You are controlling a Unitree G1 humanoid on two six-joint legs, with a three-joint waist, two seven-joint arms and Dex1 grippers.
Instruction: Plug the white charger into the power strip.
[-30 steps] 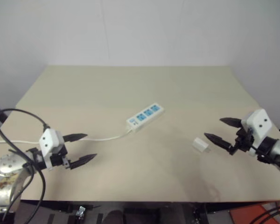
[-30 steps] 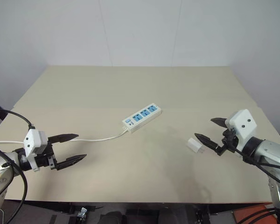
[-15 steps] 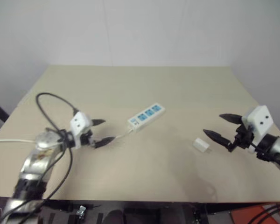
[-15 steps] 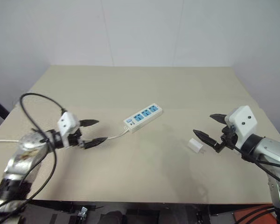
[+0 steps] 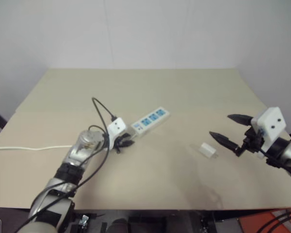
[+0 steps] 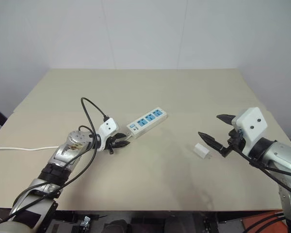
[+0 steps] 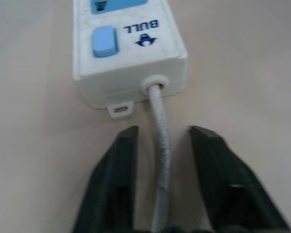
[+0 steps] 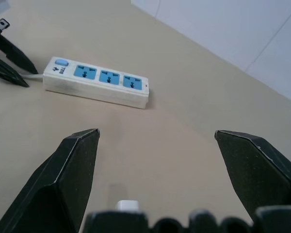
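On the wide beige table (image 6: 150, 97) the power strip (image 6: 146, 122) lies at an angle near the middle, its thin cord (image 6: 19, 148) trailing off toward the robot's left edge. The white charger (image 6: 201, 150) lies well apart from it, flat on the table toward the right side.

The job looks to be at its opening: steadying the strip before the charger is lifted. The left arm reaches in low to the switch end, pointing forward and down. Its left hand (image 7: 161, 145) has the fingers (image 7: 119, 160) narrowed either side of the cord, just behind the strip; whether they pinch it I cannot tell. The right hand (image 6: 218, 136) hangs just beside the charger, spread wide and empty. Next, I judge, it must drop over the charger and close.
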